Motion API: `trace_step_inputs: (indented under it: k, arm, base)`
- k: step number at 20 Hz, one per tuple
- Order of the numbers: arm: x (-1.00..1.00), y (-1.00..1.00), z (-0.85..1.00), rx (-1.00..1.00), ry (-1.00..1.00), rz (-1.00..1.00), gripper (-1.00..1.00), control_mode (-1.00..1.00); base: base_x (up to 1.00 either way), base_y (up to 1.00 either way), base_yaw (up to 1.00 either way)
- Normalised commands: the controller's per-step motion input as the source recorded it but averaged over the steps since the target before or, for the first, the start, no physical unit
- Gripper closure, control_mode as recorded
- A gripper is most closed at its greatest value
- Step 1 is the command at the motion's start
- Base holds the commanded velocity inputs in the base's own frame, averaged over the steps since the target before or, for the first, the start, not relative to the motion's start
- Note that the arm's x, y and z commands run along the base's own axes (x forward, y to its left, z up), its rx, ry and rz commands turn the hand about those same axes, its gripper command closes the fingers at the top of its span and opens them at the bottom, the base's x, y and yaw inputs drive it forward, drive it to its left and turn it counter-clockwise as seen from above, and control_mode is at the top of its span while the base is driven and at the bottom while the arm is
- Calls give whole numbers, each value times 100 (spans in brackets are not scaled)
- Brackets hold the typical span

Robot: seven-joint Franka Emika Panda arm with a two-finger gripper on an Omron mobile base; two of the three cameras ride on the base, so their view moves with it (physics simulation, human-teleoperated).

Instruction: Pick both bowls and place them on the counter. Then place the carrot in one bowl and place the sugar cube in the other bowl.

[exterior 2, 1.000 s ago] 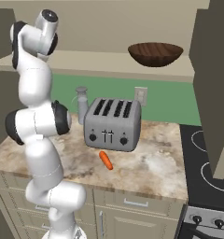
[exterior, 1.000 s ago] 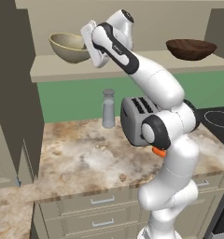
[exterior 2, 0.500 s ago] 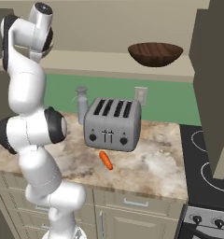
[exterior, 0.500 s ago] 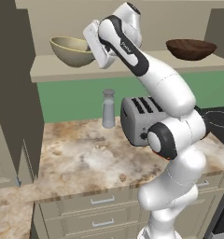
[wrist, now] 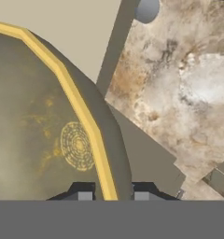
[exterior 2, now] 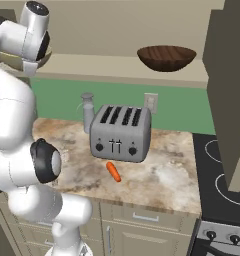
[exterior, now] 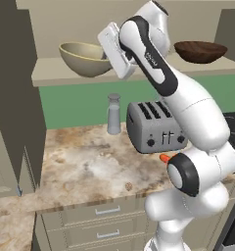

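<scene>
My gripper point(wrist: 113, 196) is shut on the yellowish rim of the beige-olive bowl point(wrist: 48, 140), one finger inside and one outside. In the left base view that bowl point(exterior: 84, 59) is at the wall shelf point(exterior: 60, 77), with the gripper point(exterior: 108, 55) at its right rim. The dark brown wooden bowl point(exterior: 200, 51) point(exterior 2: 166, 57) rests further right on the shelf. On the counter point(exterior: 85, 166) the carrot point(exterior 2: 113, 171) lies in front of the toaster. The sugar cube point(exterior: 129, 186) lies near the front edge.
A silver toaster point(exterior 2: 121, 132) point(exterior: 153, 127) and a grey shaker point(exterior: 113, 113) point(exterior 2: 87, 111) stand at the back of the counter. A tall cabinet point(exterior: 11, 98) closes the left side. A stove point(exterior 2: 227, 175) and a hanging cabinet point(exterior 2: 232, 75) are on the right.
The hand and the beige bowl have shifted slightly out from the shelf, toward the front, and the arm's upper links have swung down. Nothing else has moved.
</scene>
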Motion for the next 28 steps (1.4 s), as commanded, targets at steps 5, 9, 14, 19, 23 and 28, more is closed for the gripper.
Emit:
trace_step_inputs:
  k: [5,9,14,19,23,28]
  arm:
    - [-94,-33,-11,0,-4,0,100,-100]
    - [-89,-29,-19,0,0,-3,100,-100]
    - [-78,-35,-23,0,0,-1,100,-100]
    - [-44,-22,-50,-7,8,-1,100,-100]
    - [-25,-3,-65,-18,12,0,100,-100]
    - [-12,5,-68,-20,10,0,100,-100]
  base:
    - [0,0,0]
    - [0,0,0]
    - [0,0,0]
    - [0,0,0]
    - [0,0,0]
    - [0,0,0]
